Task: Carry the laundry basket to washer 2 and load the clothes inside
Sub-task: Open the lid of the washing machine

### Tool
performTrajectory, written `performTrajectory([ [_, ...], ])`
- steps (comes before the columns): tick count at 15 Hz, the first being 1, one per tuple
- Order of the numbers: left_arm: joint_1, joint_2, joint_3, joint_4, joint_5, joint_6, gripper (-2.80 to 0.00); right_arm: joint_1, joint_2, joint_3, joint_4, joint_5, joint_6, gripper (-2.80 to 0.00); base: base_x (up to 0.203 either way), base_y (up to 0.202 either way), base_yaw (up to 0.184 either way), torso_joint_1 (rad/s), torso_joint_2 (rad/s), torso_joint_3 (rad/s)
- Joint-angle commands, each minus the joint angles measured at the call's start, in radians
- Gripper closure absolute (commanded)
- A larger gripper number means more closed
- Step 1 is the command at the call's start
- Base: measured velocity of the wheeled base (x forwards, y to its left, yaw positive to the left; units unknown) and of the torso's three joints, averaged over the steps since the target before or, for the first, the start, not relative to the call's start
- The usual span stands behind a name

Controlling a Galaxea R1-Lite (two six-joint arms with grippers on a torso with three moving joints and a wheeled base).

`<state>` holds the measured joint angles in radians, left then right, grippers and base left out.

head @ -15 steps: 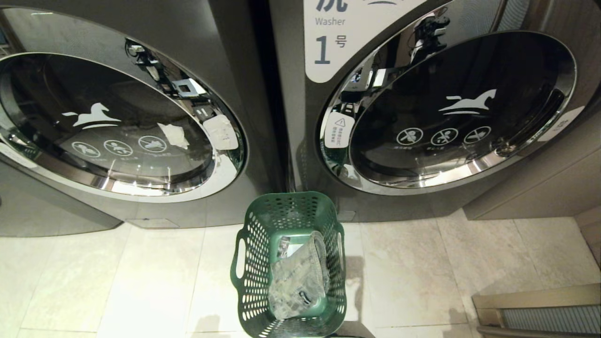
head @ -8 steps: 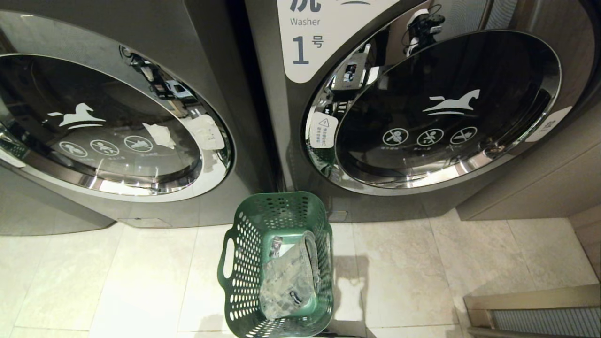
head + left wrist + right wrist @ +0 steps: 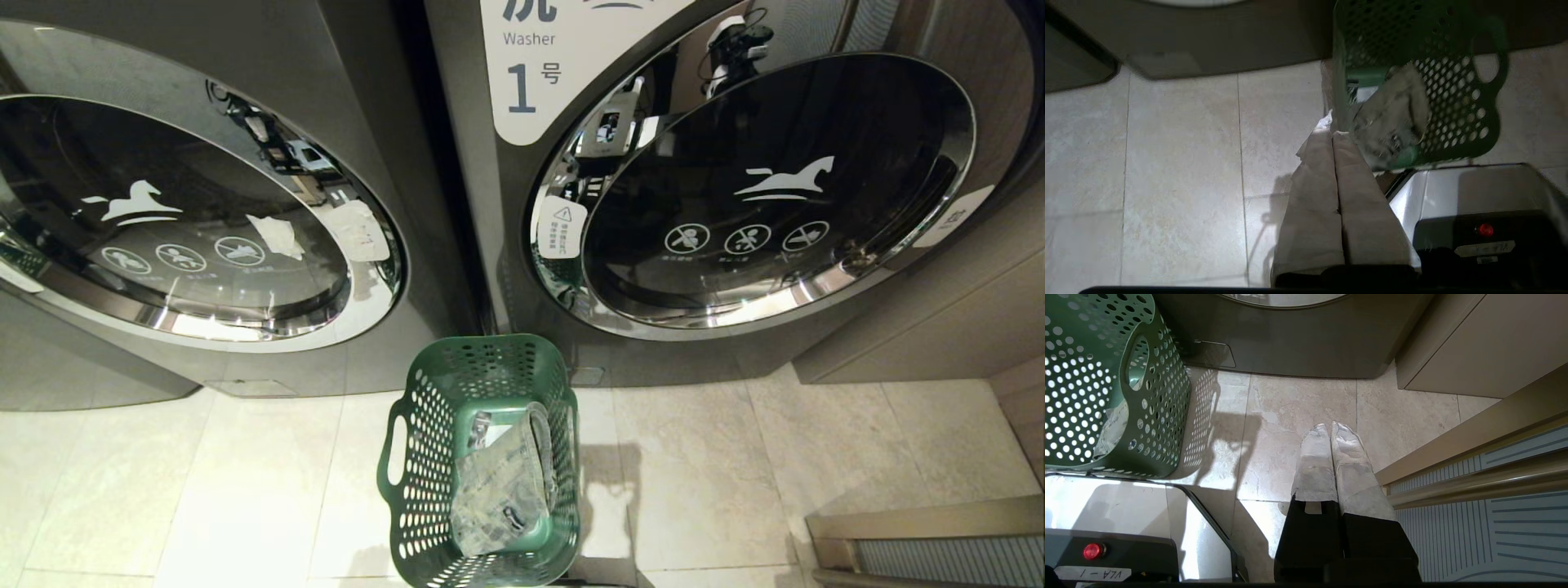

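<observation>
While the green laundry basket [image 3: 480,457] sat on the tiled floor [image 3: 204,490] right in front of the gap between the two machines, neither arm had a hold on it. Left gripper [image 3: 1333,134] hung beside the basket with its fingers pressed together, holding nothing, and the right gripper [image 3: 1332,430] hovered over bare tile on the other side, also closed up and empty. A crumpled grey garment [image 3: 502,486] lay inside the basket. My guess is it was just parked there before any grab. Only the right-hand washer [image 3: 775,188] showed a number, "1" [image 3: 522,88], so the left washer [image 3: 188,212] was probably number 2. Both round doors looked closed, which would block loading. A slatted panel [image 3: 947,555] sat by the floor's right edge.
</observation>
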<state>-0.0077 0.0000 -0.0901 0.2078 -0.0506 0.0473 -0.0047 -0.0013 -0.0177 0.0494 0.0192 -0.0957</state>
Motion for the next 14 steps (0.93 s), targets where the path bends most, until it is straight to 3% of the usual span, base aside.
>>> performTrajectory([
  [1,0.0,0.003,-0.05,-0.038,-0.039,-0.009,0.0,0.0,0.0,-0.001,0.0,0.001,-0.001,0.0,0.0,0.0,0.0,0.0,0.0,0.0],
  [4,-0.004,0.168,-0.223,-0.053,-0.109,-0.043,0.0,0.0,0.0,-0.001,0.0,0.001,0.001,0.0,0.0,0.0,0.0,0.0,0.0,0.0],
  [7,-0.018,0.462,-0.367,-0.064,-0.142,-0.141,0.0,0.0,0.0,-0.001,0.001,0.001,0.001,0.0,0.0,0.0,0.0,0.0,0.0,0.0],
  [9,-0.024,0.657,-0.407,-0.112,-0.206,-0.188,0.0,0.0,0.0,-0.001,0.001,0.001,0.001,0.0,0.0,0.0,0.0,0.0,0.0,0.0],
  [11,-0.027,0.842,-0.418,-0.211,-0.277,-0.199,0.0,0.0,0.0,-0.001,0.001,0.001,0.001,0.0,0.0,0.0,0.0,0.0,0.0,0.0],
  [14,-0.028,1.134,-0.422,-0.389,-0.32,-0.158,0.0,0.0,0.0,-0.001,0.001,0.001,0.001,0.0,0.0,0.0,0.0,0.0,0.0,0.0],
])
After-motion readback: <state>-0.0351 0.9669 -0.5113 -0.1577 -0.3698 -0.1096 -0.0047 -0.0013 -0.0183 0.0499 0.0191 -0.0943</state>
